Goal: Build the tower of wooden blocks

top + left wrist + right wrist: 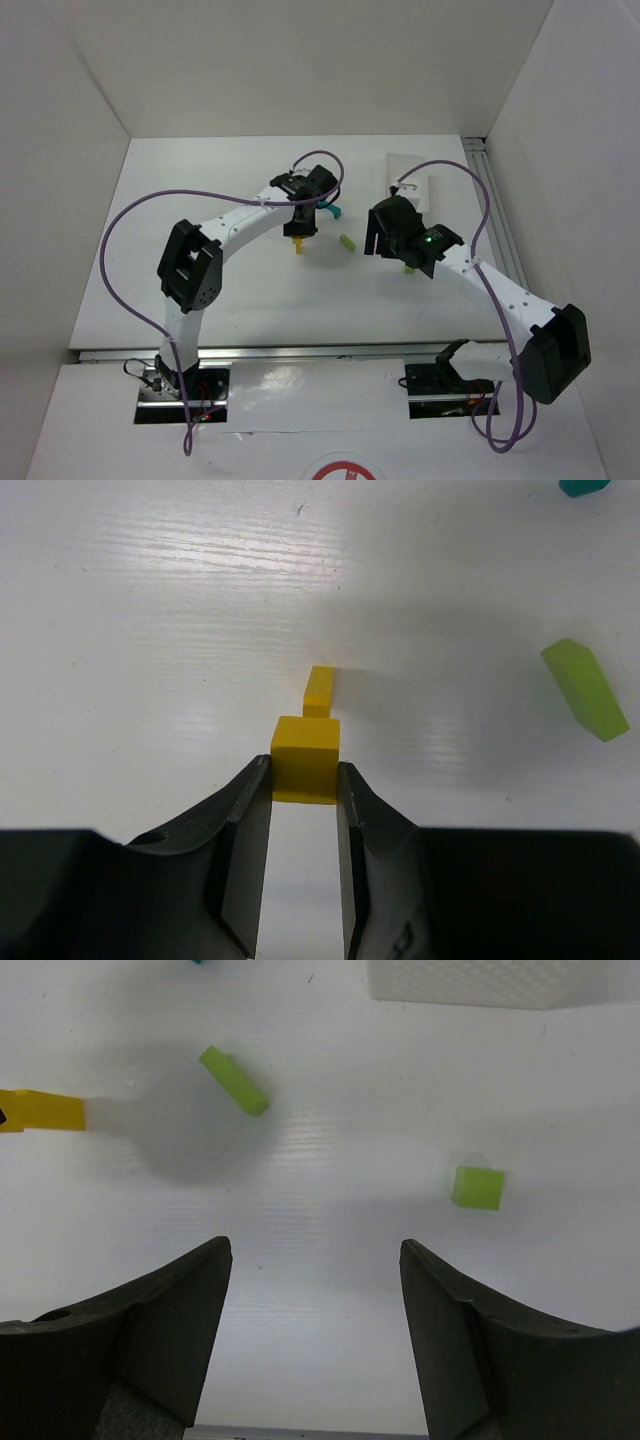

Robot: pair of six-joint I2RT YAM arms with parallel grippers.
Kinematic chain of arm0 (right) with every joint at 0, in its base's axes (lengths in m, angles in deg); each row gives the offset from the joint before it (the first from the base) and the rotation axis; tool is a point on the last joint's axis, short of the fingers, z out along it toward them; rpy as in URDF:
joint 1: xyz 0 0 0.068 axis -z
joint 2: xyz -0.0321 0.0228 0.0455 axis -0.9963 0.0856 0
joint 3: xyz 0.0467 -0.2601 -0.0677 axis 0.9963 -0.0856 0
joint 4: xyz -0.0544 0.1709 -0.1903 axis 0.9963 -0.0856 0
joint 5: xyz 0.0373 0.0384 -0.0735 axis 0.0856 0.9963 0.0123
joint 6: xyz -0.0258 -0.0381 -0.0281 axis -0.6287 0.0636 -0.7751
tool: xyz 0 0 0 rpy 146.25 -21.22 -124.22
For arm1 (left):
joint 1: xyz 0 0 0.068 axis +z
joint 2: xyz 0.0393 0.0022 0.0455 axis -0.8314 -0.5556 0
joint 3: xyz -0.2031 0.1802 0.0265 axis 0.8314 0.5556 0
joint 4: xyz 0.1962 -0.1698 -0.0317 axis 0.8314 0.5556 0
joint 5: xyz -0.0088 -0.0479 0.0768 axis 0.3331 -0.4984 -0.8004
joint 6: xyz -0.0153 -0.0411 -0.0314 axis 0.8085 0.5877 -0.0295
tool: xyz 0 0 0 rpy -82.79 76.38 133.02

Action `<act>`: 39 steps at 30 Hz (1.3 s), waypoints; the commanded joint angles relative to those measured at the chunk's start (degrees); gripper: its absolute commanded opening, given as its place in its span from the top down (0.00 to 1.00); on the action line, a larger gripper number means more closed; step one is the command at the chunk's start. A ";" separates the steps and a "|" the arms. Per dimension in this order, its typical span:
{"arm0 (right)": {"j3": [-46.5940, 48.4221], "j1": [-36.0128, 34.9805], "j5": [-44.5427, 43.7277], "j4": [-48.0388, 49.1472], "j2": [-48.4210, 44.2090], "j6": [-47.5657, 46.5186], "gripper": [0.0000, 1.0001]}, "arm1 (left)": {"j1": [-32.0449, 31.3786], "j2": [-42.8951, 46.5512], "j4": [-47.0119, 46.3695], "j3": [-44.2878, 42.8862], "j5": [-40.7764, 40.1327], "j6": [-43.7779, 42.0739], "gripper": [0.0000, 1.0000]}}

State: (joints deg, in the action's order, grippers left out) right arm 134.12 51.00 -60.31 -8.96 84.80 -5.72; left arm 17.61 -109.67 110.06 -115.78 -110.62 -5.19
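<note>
My left gripper (304,772) is shut on a yellow block (305,755), pinched between both fingers; it sits on top of a narrower yellow post standing on the table. From above, the yellow post (298,246) shows just under the left gripper (299,228). To its right a lime-green post (585,688) lies flat on the table, apart from everything. A teal piece (585,486) sits at the top edge, mostly cut off. My right gripper (315,1250) hangs open over bare table, with the lime-green post (233,1080) ahead on the left and a small green cube (478,1187) ahead on the right.
A white tray (470,982) stands at the far side, beyond the right gripper; from above the tray (420,185) is at the back right. White walls close in the table on three sides. Purple cables loop over both arms.
</note>
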 commanded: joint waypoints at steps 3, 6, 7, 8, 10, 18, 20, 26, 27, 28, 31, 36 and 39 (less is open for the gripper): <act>0.33 0.34 -0.23 0.99 0.12 -0.38 0.24 | 0.58 0.83 -0.92 0.12 0.33 -0.56 0.80; 0.33 0.34 -0.23 0.99 0.12 -0.38 0.24 | 0.58 0.83 -0.92 0.12 0.33 -0.56 0.80; 0.33 0.34 -0.23 0.99 0.12 -0.38 0.24 | 0.58 0.83 -0.92 0.12 0.33 -0.56 0.80; 0.33 0.34 -0.23 0.99 0.12 -0.38 0.24 | 0.58 0.83 -0.92 0.12 0.33 -0.56 0.80; 0.33 0.34 -0.23 0.99 0.12 -0.38 0.24 | 0.58 0.83 -1.44 0.64 0.94 -0.56 0.79; 0.33 0.34 -0.23 0.99 0.12 -0.38 0.24 | 0.58 0.30 -1.98 0.64 0.94 -0.56 0.79; 0.33 0.34 -0.23 0.99 0.12 -0.38 0.24 | 0.58 0.30 -1.98 0.64 0.94 -0.56 0.78; -0.20 0.34 -0.23 0.99 0.12 -0.38 0.24 | 0.58 -0.23 -1.98 1.17 0.94 -0.04 0.78; -0.20 0.34 -0.23 0.99 0.12 -0.38 0.24 | 0.58 -0.23 -1.98 1.17 0.94 -0.04 0.78; -0.20 0.34 -0.23 0.99 0.12 -0.38 0.24 | 0.58 -0.23 -2.58 1.17 0.94 -0.04 0.78; -0.20 0.34 -0.23 0.99 0.12 -0.38 0.24 | 0.58 -0.75 -2.59 1.17 0.94 -0.04 0.78; -0.20 0.34 -0.23 0.99 0.12 -0.38 0.24 | 1.10 -0.75 -2.59 1.17 0.94 -0.04 0.78; -0.20 0.34 -0.23 0.99 0.12 -0.38 0.24 | 1.10 -0.75 -2.59 1.69 0.94 -0.04 0.78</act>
State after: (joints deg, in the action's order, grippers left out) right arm 134.12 51.00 -59.96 -8.96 84.80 -5.72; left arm 18.20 -109.69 107.67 -115.13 -109.74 -5.17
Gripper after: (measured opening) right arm 0.754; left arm 0.398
